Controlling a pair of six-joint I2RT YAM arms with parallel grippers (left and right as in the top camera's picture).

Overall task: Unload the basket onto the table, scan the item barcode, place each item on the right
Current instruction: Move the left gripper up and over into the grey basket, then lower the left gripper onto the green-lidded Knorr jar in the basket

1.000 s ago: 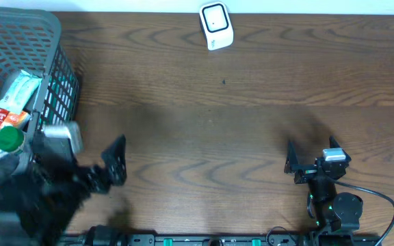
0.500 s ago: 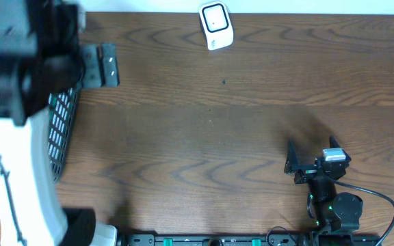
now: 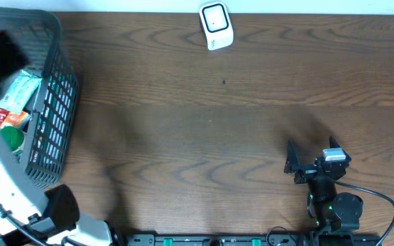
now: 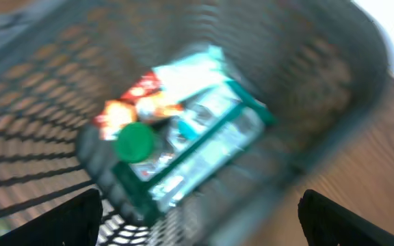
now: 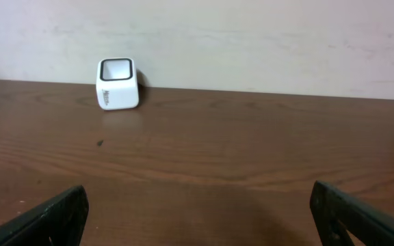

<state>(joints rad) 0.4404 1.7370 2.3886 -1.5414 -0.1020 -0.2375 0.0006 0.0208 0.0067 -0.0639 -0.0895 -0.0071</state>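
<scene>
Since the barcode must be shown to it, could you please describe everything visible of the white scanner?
The white scanner is a small rounded box, plastic by its look, with a dark-rimmed square window on its face and faint, unreadable print below. It stands upright on the brown wooden table at its far edge, near the pale wall. Only the table touches it.

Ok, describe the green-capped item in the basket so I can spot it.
Find the dark mesh basket at the table's left end. Among the packets inside sits a round green cap, beside a red-orange packet and a pale teal-and-white pack. It is the only round, plain green thing there.
</scene>
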